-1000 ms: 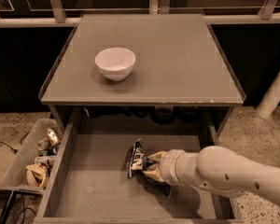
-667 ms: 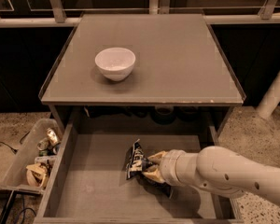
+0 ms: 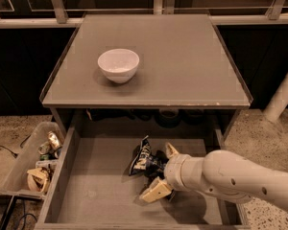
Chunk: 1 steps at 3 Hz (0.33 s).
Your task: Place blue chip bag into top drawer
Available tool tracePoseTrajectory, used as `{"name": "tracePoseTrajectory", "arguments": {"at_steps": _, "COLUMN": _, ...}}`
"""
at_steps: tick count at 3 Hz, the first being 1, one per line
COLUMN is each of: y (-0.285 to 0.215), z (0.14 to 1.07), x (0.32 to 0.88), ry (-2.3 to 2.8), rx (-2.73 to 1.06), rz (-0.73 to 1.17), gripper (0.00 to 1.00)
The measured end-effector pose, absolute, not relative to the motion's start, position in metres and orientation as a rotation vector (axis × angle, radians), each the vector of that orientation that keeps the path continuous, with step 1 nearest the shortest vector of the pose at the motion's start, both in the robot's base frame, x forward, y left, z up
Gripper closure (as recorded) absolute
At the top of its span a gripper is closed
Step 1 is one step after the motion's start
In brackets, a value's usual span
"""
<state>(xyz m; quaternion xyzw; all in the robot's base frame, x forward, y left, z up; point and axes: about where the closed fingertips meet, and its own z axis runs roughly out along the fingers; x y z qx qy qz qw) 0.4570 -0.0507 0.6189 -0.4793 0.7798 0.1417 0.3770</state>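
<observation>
The blue chip bag (image 3: pixel 143 158) lies in the middle of the open top drawer (image 3: pixel 93 188), leaning up on its edge. My gripper (image 3: pixel 162 171) reaches in from the right, just right of the bag. Its two tan fingers are spread apart, one finger (image 3: pixel 171 150) behind the bag's right end and the other (image 3: pixel 153 191) in front of it. The bag's right end sits between the fingers, and the fingers no longer pinch it. My white arm (image 3: pixel 235 176) covers the drawer's right front part.
A white bowl (image 3: pixel 118 64) stands on the grey cabinet top (image 3: pixel 192 56). A clear plastic bin of clutter (image 3: pixel 31 164) sits on the floor to the left of the drawer. A white post (image 3: pixel 283 95) stands at the right.
The gripper's fingers have spread wider around the bag. The bag has settled on the drawer bottom at about the same spot.
</observation>
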Motion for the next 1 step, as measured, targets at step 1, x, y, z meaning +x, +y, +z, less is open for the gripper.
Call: {"name": "tracePoseTrajectory", "arguments": {"at_steps": 1, "y": -0.0507, "z": 0.6189, "x": 0.4570, "ry": 1.994, "rx": -1.226, "rz": 0.362, "gripper": 0.00}}
